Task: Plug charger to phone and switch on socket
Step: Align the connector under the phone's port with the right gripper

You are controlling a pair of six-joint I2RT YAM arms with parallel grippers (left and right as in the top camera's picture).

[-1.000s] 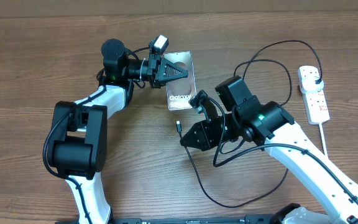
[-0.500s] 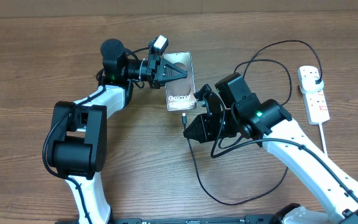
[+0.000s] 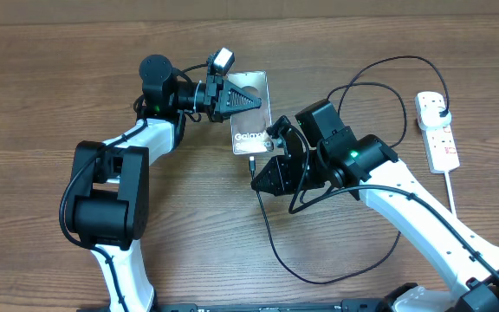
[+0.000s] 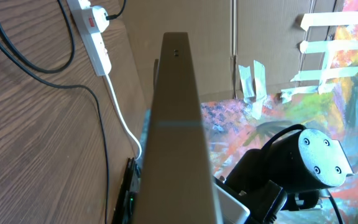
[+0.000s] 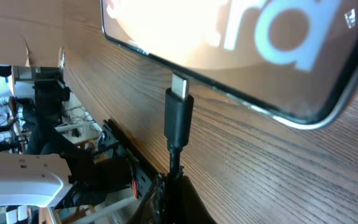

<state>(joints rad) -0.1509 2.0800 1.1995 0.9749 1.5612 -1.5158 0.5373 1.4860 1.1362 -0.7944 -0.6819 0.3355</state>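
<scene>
Right jaws: closed to a narrow grip on the charger (image 3: 269,232) just behind its connector; right gripper (image 3: 256,173) sits at the phone's lettered end.
Left jaws: left gripper (image 3: 243,100) clamped on the phone (image 3: 254,130) at its far end, fingers drawn to a point.
Phone: held up off the table (image 3: 42,87) by the left gripper.
Right wrist view only: connector (image 5: 179,118) upright, metal tip meeting the phone (image 5: 241,37) edge; whether seated cannot be told.
Left wrist view only: phone (image 4: 179,124) seen edge-on; own fingers out of frame.
Socket: socket (image 3: 438,130) well right of the phone, black plug (image 3: 438,106) inserted; also visible from the left wrist (image 4: 95,34).
Switch position: too small to read.
</scene>
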